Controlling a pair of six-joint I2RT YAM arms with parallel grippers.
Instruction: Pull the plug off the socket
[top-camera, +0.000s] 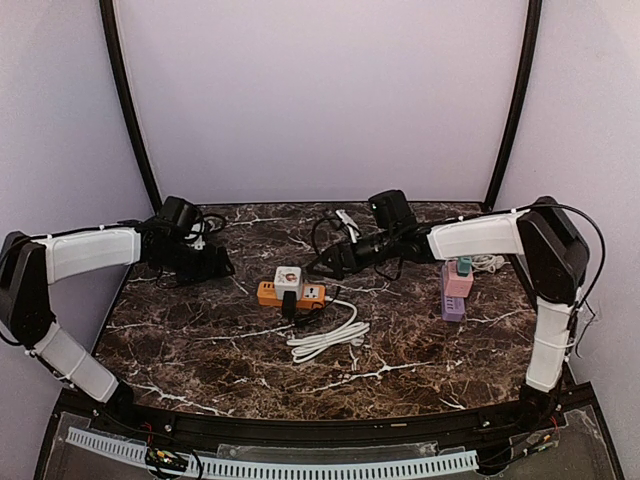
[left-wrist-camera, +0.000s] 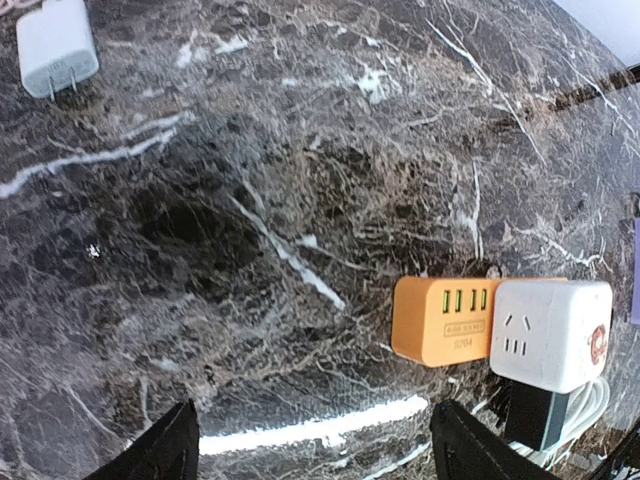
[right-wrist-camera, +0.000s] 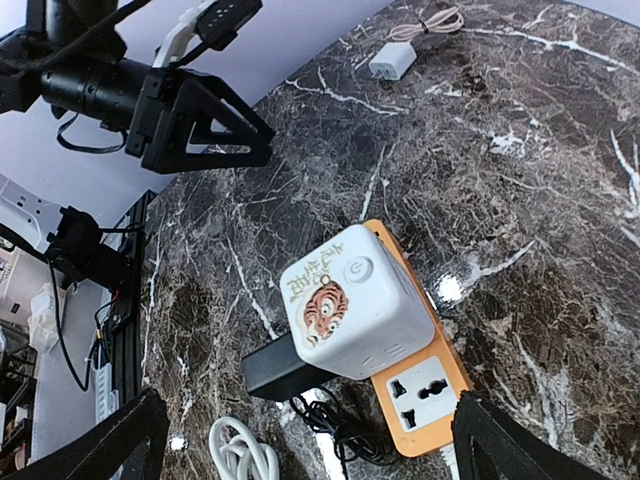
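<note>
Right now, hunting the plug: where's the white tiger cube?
Top view, mid-table: the white cube sits on the orange strip, behind the coiled white cable.

One orange power strip (top-camera: 268, 292), one white cube adapter (top-camera: 288, 279), one black plug (top-camera: 289, 307), at least two coiled white cables (top-camera: 325, 338) and one white charger (top-camera: 347, 221) are counted. Two are counted of another kind: left end effector (top-camera: 224, 268), right end effector (top-camera: 316, 266).

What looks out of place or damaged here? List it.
Nothing looks damaged or spilled. The white cube adapter sits on the orange power strip, a black plug in its side. One white charger lies loose and unplugged farther back.
</note>
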